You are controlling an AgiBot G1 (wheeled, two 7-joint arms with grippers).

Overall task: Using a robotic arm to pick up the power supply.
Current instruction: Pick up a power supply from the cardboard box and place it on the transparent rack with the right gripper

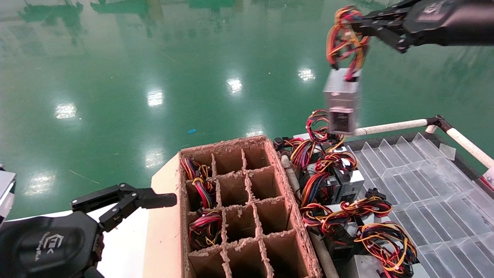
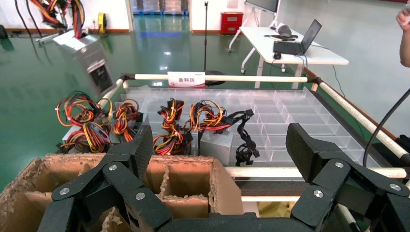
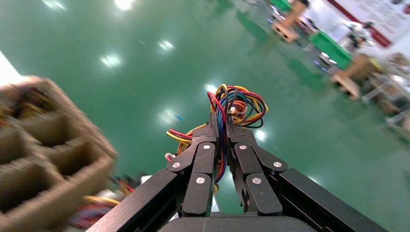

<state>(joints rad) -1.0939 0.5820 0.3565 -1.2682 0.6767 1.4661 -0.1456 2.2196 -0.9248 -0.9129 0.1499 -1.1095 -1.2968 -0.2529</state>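
My robot's left gripper (image 1: 154, 200): matte black, two flat slim fingers (image 2: 141, 145) on hinged linkage bars, silver round screws at each pivot. Black rounded wrist housing (image 1: 46, 243) behind it carries small white outlined logo with script lettering. White-grey panel edge at far left of head view. My right gripper (image 3: 220, 126): same matte black build, paired linkage bars, silver pivot screws, narrow fingertips. Black glossy housing (image 1: 444, 15) behind it with faint grey logo mark.
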